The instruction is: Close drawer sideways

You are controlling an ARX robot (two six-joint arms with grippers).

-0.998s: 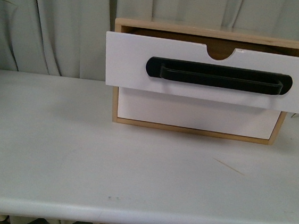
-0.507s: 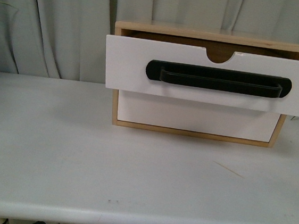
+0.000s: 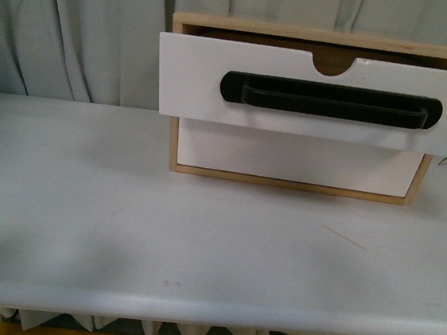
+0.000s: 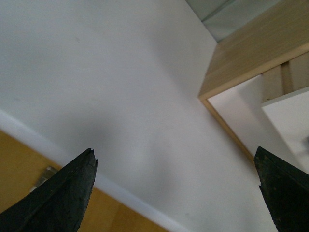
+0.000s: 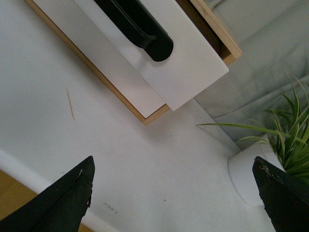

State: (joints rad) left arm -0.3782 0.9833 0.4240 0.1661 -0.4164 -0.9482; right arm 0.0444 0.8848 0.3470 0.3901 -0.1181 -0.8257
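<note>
Claws both spread wide, gripping nothing. Left claw (image 4: 175, 152) hangs over bare tabletop (image 4: 96, 72), near left front corner of wooden cabinet (image 4: 251, 48). Right claw (image 5: 173, 162) hangs over tabletop near cabinet's right front corner, potted plant (image 5: 285, 140) off to the side. Neither touches anything. The drawer (image 3: 193, 76), with black bar handle (image 3: 330, 101), sticks out of cabinet's top slot, above plain lower drawer front (image 3: 296, 158). Curtain (image 3: 86, 33) behind.

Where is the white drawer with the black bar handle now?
In the front view, the wide white drawer with a black bar handle juts out from the top of the wooden cabinet, right of centre, above a plain white drawer front.
</note>
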